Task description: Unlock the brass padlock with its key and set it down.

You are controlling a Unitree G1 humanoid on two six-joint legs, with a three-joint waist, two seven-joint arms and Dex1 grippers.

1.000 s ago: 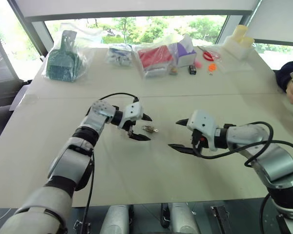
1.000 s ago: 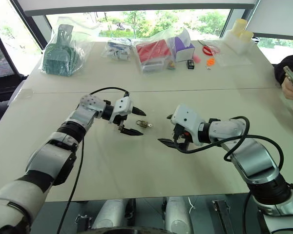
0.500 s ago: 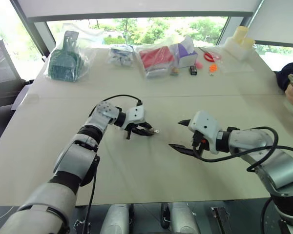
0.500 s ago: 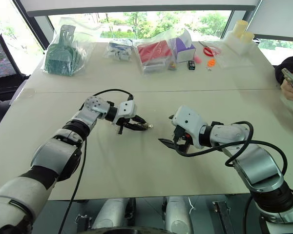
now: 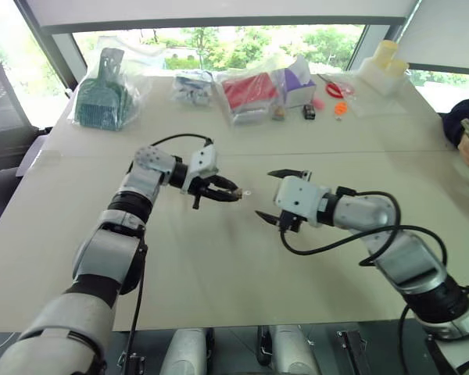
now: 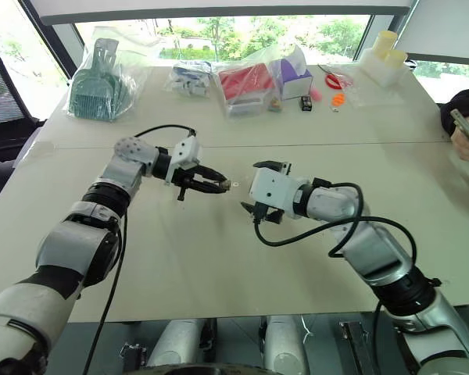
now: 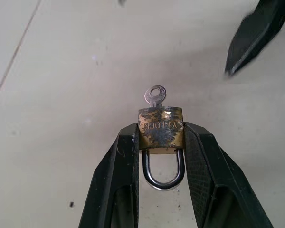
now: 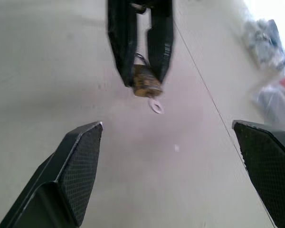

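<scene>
Clamped between the two black fingers of the left gripper [image 7: 160,137] was the small brass padlock [image 7: 160,127], a worn golden-brown metal block pinched by its sides near the fingertips and held clear above the pale table [image 5: 219,258]. Its silvery shackle [image 7: 163,172] curved back into the gap between the fingers and sat closed in the body, while the small silver key [image 7: 155,95] with a round ring head stuck out of the lock's far end, pointing away from the gripper. Facing it, the right gripper [image 8: 168,128] stood with its black fingers spread wide and nothing between them, its tips near the key's head but apart from it. Both grippers hung over the middle of the table, close together. Along the far edge lay several clear plastic bags: one with a green scoop [image 5: 100,98], one with a red item [image 5: 248,90], beside a purple-and-white box [image 5: 295,82].
</scene>
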